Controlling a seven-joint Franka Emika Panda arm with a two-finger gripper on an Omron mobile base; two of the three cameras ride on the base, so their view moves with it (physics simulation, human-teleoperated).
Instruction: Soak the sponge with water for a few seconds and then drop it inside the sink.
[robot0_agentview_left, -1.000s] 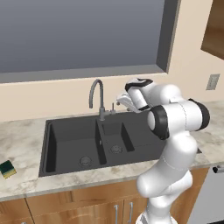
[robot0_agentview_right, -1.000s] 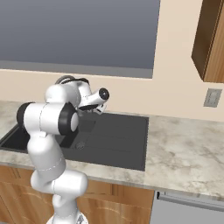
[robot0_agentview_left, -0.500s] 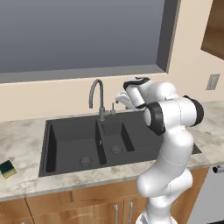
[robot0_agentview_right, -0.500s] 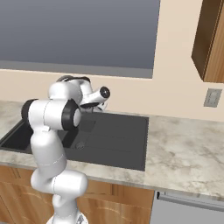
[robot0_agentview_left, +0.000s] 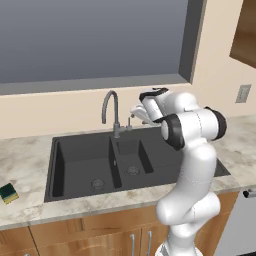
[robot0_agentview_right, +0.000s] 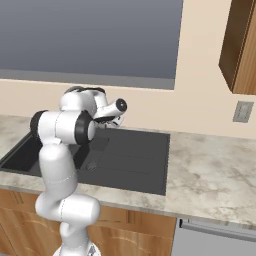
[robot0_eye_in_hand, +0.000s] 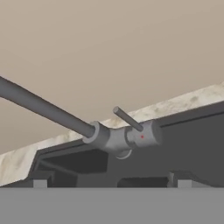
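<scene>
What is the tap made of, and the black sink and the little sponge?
The faucet looks like dull grey metal, smooth all over. The sink seems matte dark stone or composite, with no shine. The sponge looks like soft yellow foam with a green scrub top, though it is small here.

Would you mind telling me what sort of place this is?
Most likely a home kitchen: a dark two-basin sink with a gooseneck faucet, set in a marble-look counter over wooden cabinets.

A matt charcoal sink (robot0_agentview_left: 80, 160) sits in a mottled stone-look worktop (robot0_agentview_left: 25, 155), with a smooth grey metal faucet (robot0_agentview_left: 111, 111), wood-grain cabinets (robot0_agentview_left: 75, 235) below, and a yellow-and-green sponge (robot0_agentview_left: 8, 193).
</scene>
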